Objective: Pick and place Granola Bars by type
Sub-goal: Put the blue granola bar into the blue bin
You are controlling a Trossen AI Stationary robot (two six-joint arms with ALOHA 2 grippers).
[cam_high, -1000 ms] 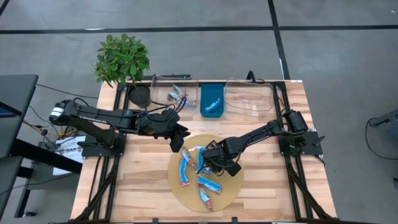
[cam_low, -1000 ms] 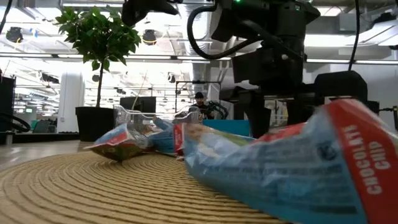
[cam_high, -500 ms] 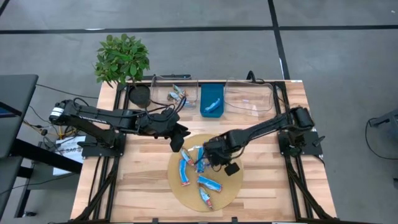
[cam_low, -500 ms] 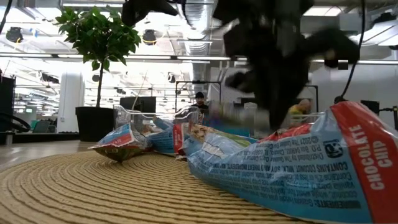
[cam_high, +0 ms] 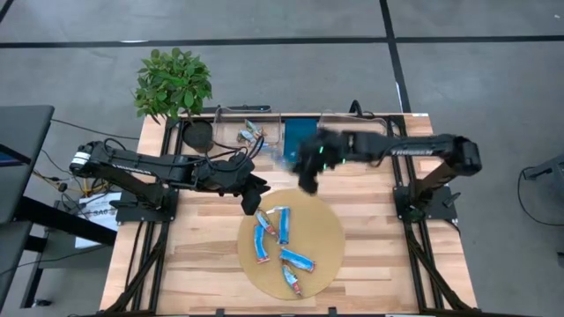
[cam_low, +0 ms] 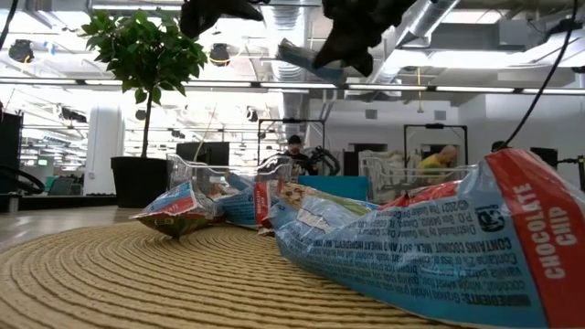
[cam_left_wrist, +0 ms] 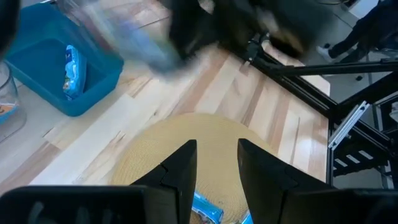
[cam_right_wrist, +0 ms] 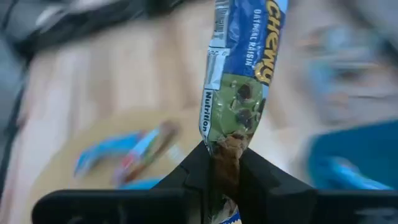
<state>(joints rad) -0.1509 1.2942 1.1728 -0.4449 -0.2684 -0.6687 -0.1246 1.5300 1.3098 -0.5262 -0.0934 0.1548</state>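
up above the back edge of the round mat (cam_high: 319, 231), the right gripper (cam_high: 308, 167) carries one granola bar (cam_right_wrist: 245, 68). its jaws are pinched tight on the bottom end of the wrapper, so the bar hangs out in front and can drop free when they let go. it reads "oatmeal raisin". the arm is near the blue bin (cam_high: 300, 142) at the back of the worktop (cam_high: 203, 255), which already has a blue bar (cam_left_wrist: 74, 70) in it. i think this bar goes into one of the bins there, so each kind gets its own home. about five more bars (cam_high: 282, 239) lie on the mat, waiting. the left gripper (cam_left_wrist: 214, 163) waits over the mat's left edge, jaws a little apart, holding nothing. a clear bin (cam_high: 248, 135) to the left holds a few bars too.
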